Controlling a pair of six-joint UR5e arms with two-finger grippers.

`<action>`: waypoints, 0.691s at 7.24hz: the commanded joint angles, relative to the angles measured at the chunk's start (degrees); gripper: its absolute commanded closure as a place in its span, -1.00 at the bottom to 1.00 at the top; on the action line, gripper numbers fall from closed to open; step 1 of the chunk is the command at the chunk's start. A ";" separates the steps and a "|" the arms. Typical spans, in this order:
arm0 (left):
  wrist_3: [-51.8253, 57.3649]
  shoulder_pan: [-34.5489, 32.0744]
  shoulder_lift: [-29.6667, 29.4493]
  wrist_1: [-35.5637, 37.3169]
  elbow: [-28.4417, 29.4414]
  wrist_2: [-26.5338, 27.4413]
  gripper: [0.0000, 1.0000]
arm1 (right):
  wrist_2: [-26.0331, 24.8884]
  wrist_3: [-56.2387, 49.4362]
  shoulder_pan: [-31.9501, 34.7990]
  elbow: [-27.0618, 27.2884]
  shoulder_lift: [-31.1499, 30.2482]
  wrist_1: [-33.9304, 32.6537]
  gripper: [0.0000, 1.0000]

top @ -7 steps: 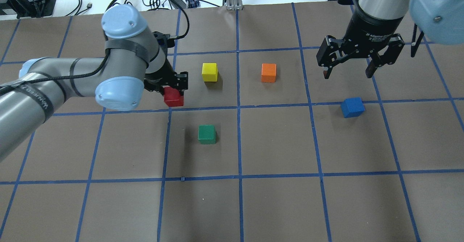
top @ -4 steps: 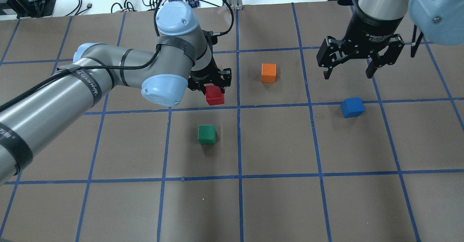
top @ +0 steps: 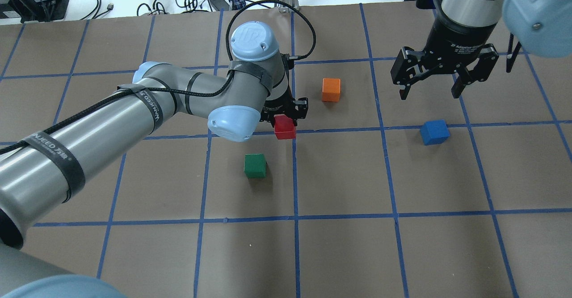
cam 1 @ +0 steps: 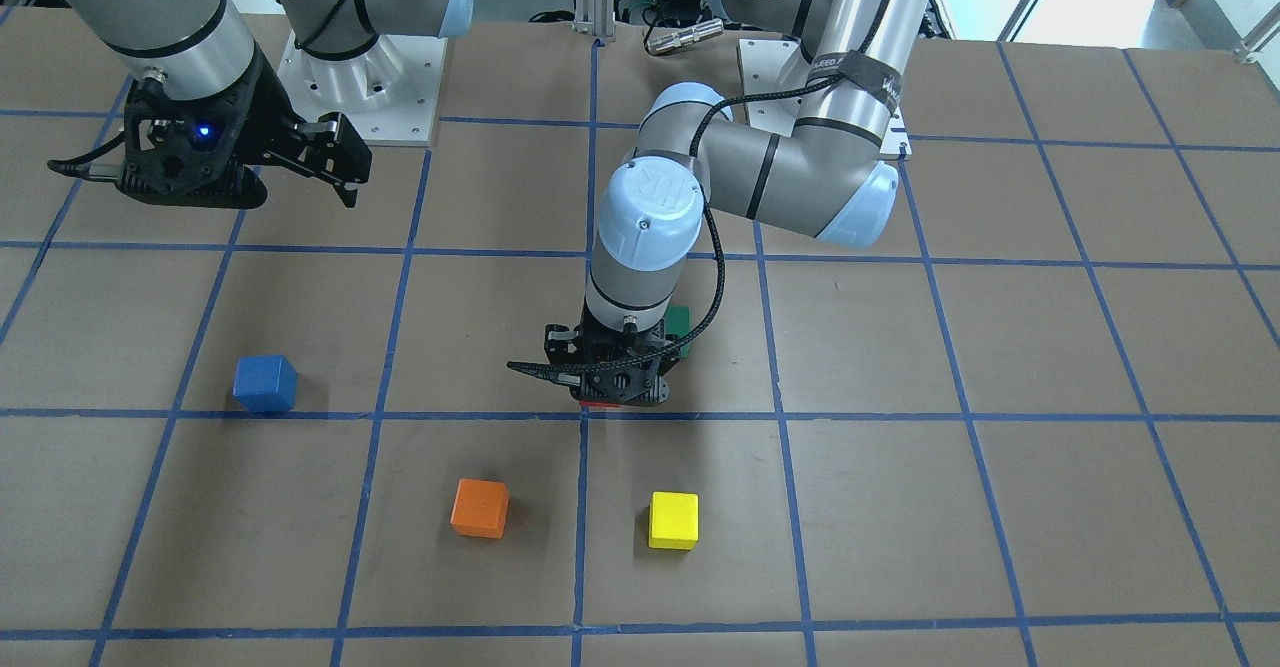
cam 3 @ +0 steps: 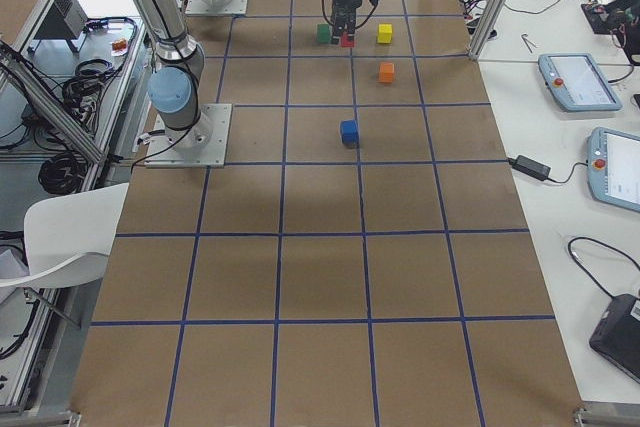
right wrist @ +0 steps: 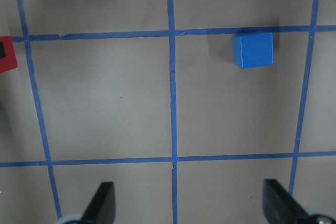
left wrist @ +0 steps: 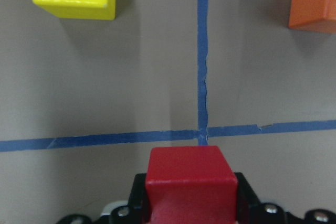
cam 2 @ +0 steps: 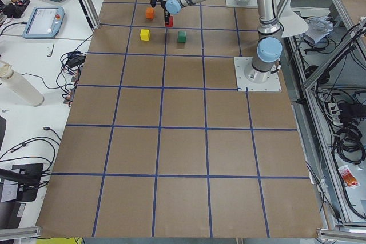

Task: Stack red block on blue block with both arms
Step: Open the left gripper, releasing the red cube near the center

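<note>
In the overhead exterior view, the black two-finger left gripper [top: 286, 114] pinches the small matte red block [top: 284, 128] just beside a crossing of blue tape lines [top: 348, 130] on the brown-papered table [top: 348, 253]. The small matte blue block [top: 434, 132] sits well apart to the right. The right gripper [top: 429, 92] hangs near it with its fingers spread wide and nothing between them. A small orange cube [top: 331, 89] lies between the two grippers. A small green cube [top: 255, 165] lies near the red block.

In the front-facing view, the silver-grey left arm [cam 1: 760, 172] hides nearly all of the red block, and only a red sliver shows under the gripper. A small yellow cube [cam 1: 673, 520] sits beside the orange one.

In the exterior left view, everything is far off and too small to judge the jaws.

In the exterior right view, the blue block stands alone, apart from the other cubes.

In the left wrist view, the red block is clamped between black jaws at bottom centre, with the tape crossing just ahead of it.

In the right wrist view, the blue block lies at upper right beside a tape line. The parted fingertips sit at the lower corners, clear of it.
</note>
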 commanded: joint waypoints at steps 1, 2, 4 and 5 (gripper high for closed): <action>-3.17 -0.51 -1.09 1.27 -0.48 -0.29 -0.99 | 0.00 0.00 -0.04 0.13 -0.03 0.00 -1.00; -5.12 -0.51 -1.26 1.36 -0.05 -0.29 -1.00 | -0.09 0.00 -0.04 0.13 -0.03 0.00 -1.00; -4.70 0.71 0.92 1.19 0.57 -0.20 -1.00 | -0.09 0.00 0.05 0.13 -0.03 0.00 -1.00; -4.44 2.28 2.24 0.23 1.88 -0.20 -1.00 | -0.09 0.09 -0.04 0.13 -0.03 0.00 -1.00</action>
